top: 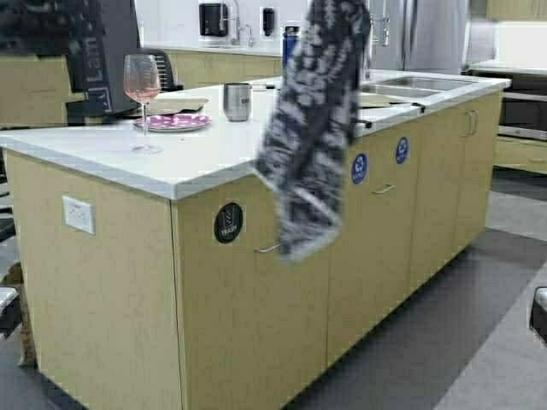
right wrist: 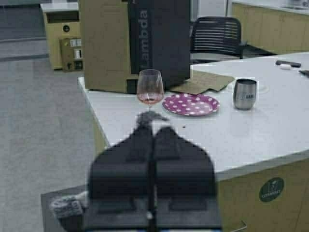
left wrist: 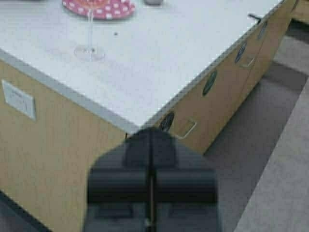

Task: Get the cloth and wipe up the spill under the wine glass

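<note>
Cloth (top: 309,128) hangs limp off the counter (top: 197,162) edge, right gripper (right wrist: 151,126) clenched on it, well right of glass (top: 143,90); left gripper (left wrist: 150,145) closed empty; carry cloth over counter without brushing glass.

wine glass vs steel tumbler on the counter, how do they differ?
The wine glass is clear, tall and stemmed; the tumbler is opaque steel, short and straight-sided. The glass shows pink liquid in its bowl; the tumbler's contents cannot be seen. The glass stands nearer the counter corner, the tumbler farther in. Both stand upright beside the dotted plate.
</note>
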### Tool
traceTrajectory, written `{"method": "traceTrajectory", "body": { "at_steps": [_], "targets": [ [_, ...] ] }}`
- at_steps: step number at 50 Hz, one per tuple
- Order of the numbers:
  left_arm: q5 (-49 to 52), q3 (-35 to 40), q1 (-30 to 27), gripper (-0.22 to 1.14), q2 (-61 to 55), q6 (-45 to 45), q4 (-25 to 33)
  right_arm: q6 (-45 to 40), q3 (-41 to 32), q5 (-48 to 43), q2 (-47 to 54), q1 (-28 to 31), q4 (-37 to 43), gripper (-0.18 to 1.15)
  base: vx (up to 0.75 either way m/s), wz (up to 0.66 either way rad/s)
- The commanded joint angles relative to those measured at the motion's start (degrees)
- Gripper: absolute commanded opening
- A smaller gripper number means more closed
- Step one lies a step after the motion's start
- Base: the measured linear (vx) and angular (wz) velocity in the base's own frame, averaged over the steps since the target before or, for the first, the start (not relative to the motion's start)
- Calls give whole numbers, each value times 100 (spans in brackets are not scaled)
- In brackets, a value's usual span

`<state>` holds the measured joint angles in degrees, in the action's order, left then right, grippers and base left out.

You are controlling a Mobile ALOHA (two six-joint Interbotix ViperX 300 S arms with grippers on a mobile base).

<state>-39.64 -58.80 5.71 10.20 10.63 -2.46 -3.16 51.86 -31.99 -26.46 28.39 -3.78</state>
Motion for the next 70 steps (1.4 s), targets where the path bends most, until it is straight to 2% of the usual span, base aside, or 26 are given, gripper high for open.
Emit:
{"method": "traceTrajectory", "body": {
  "at_steps": [1, 15, 30, 38, 49, 62, 70],
  "targets": [
    [-264, 123, 220, 3, -387, 0, -9, 9, -26, -158, -35, -9, 9, 7, 23, 8],
    [-1160, 193, 589, 3, -1310, -53, -123, 0, -62, -264, 18, -9, 9, 7, 22, 7],
    [-2435, 369, 721, 7, -2074, -62, -325, -9, -35, -272, 18, 0, 18, 7, 23, 15],
    [-2742, 510, 800, 22, -2408, -44, -738, 0, -44, -272, 9, 0, 18, 7, 24, 22],
    [-2918, 694, 888, 51, -2795, -62, -861, 0, -79, -272, 9, 0, 18, 7, 24, 18],
    [-3182, 896, 888, 97, -3155, -141, -1011, 0, -105, -272, 26, 0, 9, 7, 23, 8],
    [-3217, 932, 896, 100, -3357, -475, -1081, 0, -88, -272, 79, 0, 9, 7, 21, 5]
  ]
}}
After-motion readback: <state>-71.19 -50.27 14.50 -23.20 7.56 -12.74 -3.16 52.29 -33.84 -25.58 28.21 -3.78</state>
